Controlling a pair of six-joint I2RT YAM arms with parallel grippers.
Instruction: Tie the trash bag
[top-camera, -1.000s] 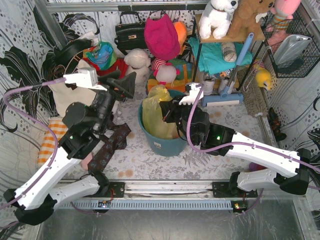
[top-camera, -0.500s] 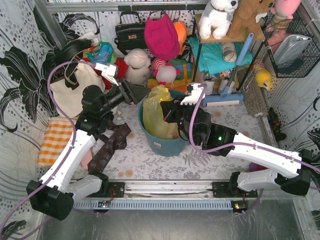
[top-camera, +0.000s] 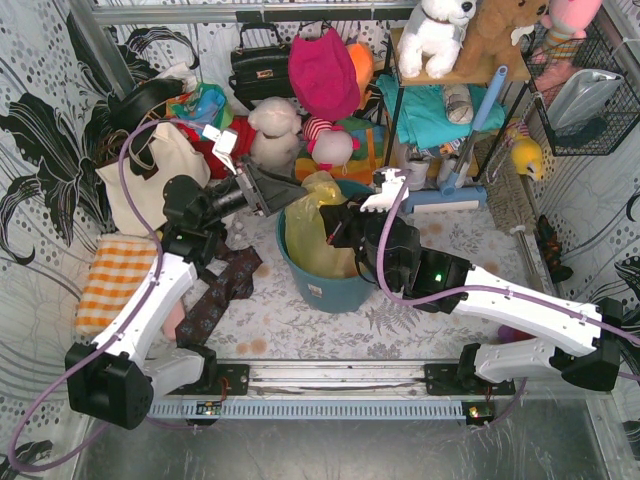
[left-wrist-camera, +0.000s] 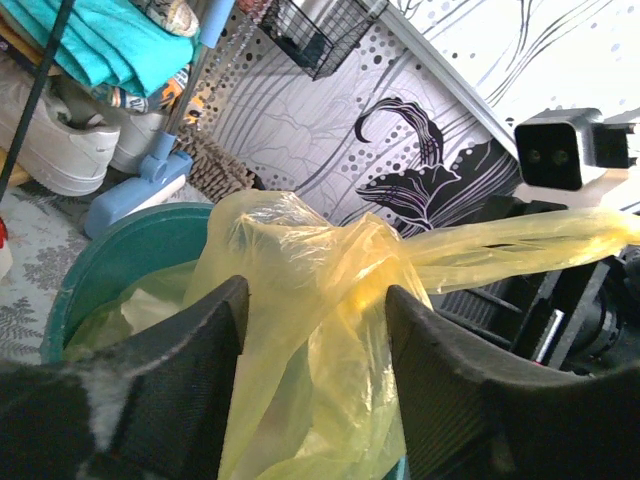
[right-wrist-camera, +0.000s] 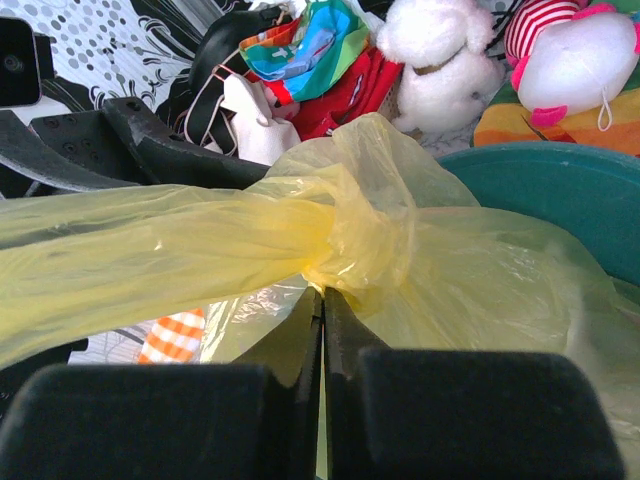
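The trash bag (top-camera: 312, 228) is thin yellow plastic and sits in the teal bucket (top-camera: 335, 288). Its top is gathered into a knot (right-wrist-camera: 355, 235) with a long tail stretched sideways. My left gripper (left-wrist-camera: 315, 300) is open, with its fingers on either side of the bag just below the knot (left-wrist-camera: 350, 250); from above it (top-camera: 283, 193) sits at the bucket's left rim. My right gripper (right-wrist-camera: 322, 292) is shut, tips right under the knot, with a sliver of yellow plastic between the jaws; from above it (top-camera: 338, 222) is over the bucket.
A cream tote (top-camera: 150, 175), an orange checked cloth (top-camera: 108, 280) and a dark patterned cloth (top-camera: 225, 285) lie to the left. Plush toys (top-camera: 275, 125) and a black handbag (top-camera: 262, 65) crowd the back. A shelf with teal fabric (top-camera: 430, 110) and a blue brush (top-camera: 450, 190) stand to the right.
My left arm has swung right from the tote side to the bucket, and its open gripper now straddles the bag. The right arm has barely moved.
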